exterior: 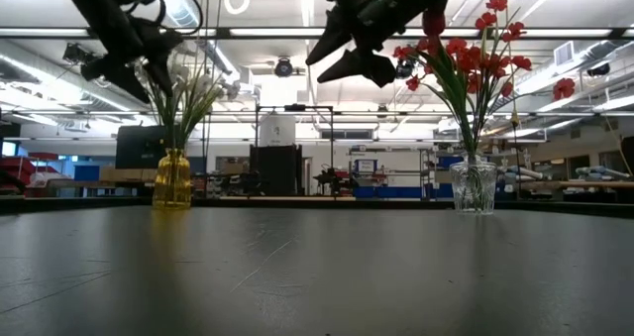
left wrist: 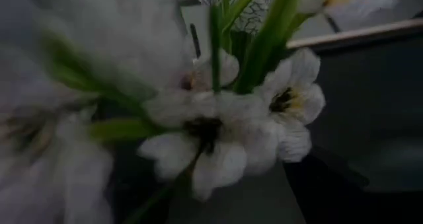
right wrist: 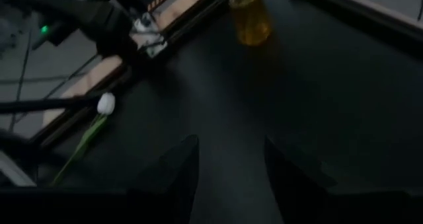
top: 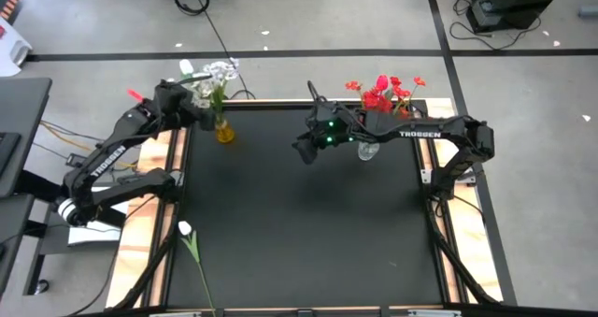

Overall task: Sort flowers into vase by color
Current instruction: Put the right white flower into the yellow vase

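Several white flowers (top: 217,74) (exterior: 186,78) stand with their stems in a yellow vase (top: 224,130) (exterior: 171,180) at the table's far left. My left gripper (top: 198,109) (exterior: 127,70) hovers right beside their blooms, which fill the left wrist view (left wrist: 218,131) and hide the fingers. Red flowers (top: 385,93) (exterior: 475,49) stand in a clear glass vase (top: 368,151) (exterior: 475,185) at the far right. My right gripper (top: 304,153) (exterior: 315,71) (right wrist: 228,174) is open and empty, raised above the table just left of the red bunch. One white flower (top: 185,229) (right wrist: 106,104) lies flat near the near-left corner.
The black mat (top: 299,233) lies bare between the two vases and toward the near edge. A wooden rim (top: 140,233) runs along the table's left side. Both arms reach in over the far half. Beyond the table the low view shows a workshop room.
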